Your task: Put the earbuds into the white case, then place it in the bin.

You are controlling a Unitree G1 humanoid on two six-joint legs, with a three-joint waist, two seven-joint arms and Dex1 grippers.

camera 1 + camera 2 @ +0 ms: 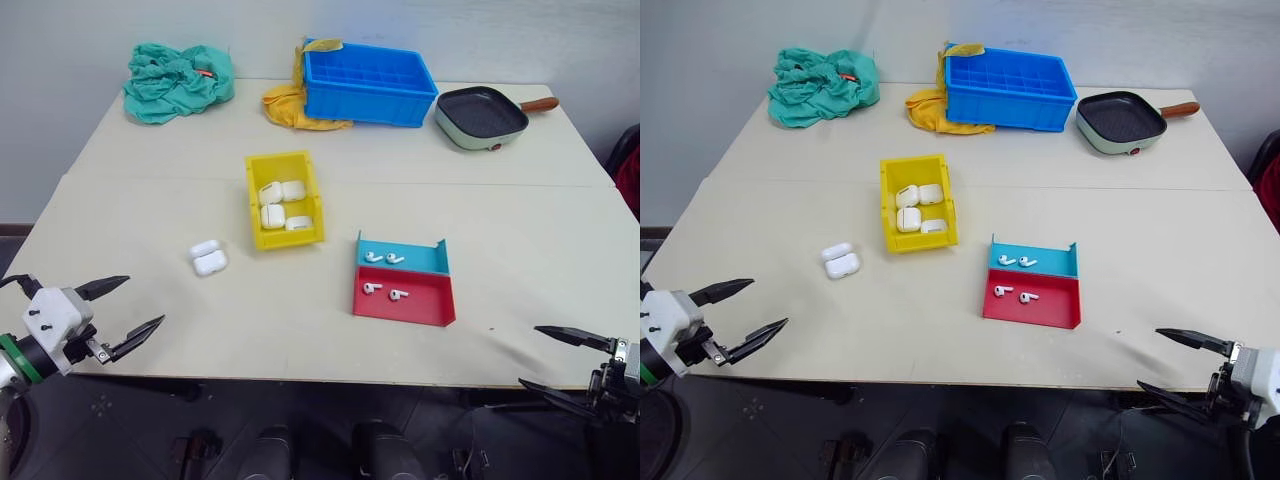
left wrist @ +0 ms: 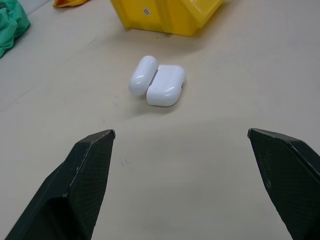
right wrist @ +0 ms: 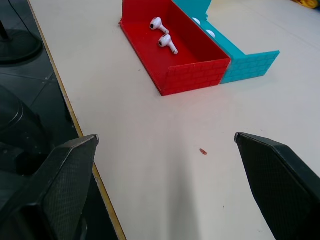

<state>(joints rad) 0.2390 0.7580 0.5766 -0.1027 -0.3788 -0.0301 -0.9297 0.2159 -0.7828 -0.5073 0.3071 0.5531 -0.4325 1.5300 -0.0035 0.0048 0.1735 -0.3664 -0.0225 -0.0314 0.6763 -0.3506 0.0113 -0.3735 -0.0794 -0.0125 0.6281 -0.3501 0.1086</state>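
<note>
A white case (image 1: pixel 208 258) lies on the table with its lid flipped open, left of the yellow bin (image 1: pixel 253 200), which holds several more white cases. Two earbuds (image 1: pixel 385 291) lie in a red tray (image 1: pixel 405 312), and two more earbuds (image 1: pixel 384 258) sit in the blue tray (image 1: pixel 425 262) behind it. My left gripper (image 1: pixel 145 300) hovers open at the front left edge, pointing toward the open case (image 2: pixel 159 82). My right gripper (image 1: pixel 528 356) is open at the front right edge, facing the red tray (image 3: pixel 190 75) and its earbuds (image 3: pixel 164 34). Neither gripper holds anything.
At the back of the table stand a large blue divided crate (image 1: pixel 370 85) on a yellow cloth (image 1: pixel 290 105), a crumpled green cloth (image 1: pixel 178 80) at the left, and a frying pan (image 1: pixel 480 115) at the right.
</note>
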